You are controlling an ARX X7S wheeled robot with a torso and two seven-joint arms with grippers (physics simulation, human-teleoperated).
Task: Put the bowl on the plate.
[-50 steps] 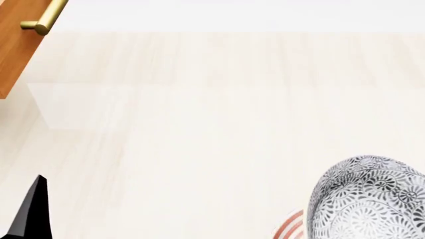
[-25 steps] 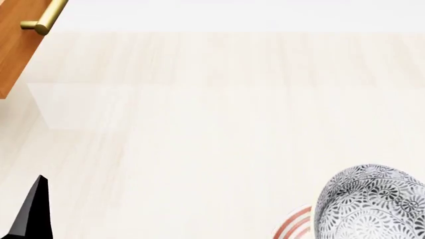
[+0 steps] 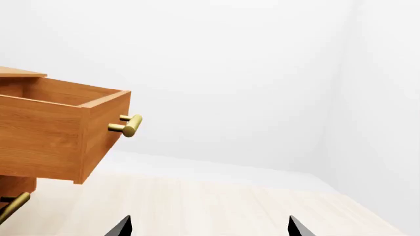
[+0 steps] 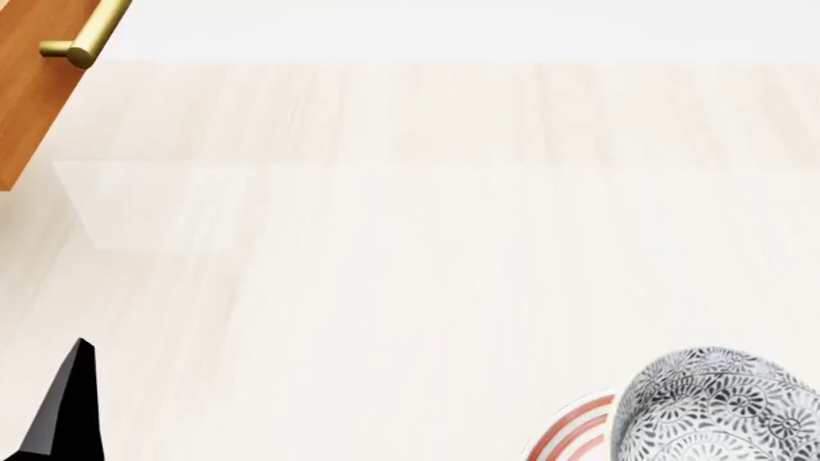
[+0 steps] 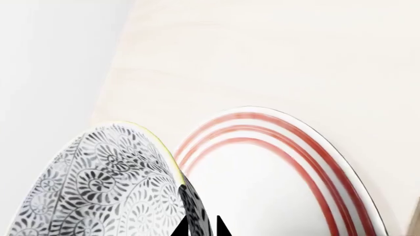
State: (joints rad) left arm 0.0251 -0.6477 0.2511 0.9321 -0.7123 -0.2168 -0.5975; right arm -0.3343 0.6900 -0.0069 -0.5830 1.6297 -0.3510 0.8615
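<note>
Two task objects are showing at the lower right corner of the head view: the bowl (image 4: 717, 408), patterned in fine grey-black florals, and beside it a red-ringed arc of the plate (image 4: 567, 432), both cut off by the frame edge. In the right wrist view the bowl (image 5: 105, 187) is tilting on edge with its rim lying across the near side of the plate (image 5: 276, 182); the right gripper (image 5: 200, 228) is pinching that rim, its two dark fingertips sitting pressed close on either side of the bowl wall. The plate is lying flat on the pale wooden table (image 4: 410, 250). The left gripper (image 3: 206, 227) is standing spread, its two black tips showing well apart and holding nothing; one tip is also appearing at the lower left of the head view. An open wooden drawer (image 3: 59, 135) with a brass handle (image 3: 128, 125) is projecting at the far left of the table.
</note>
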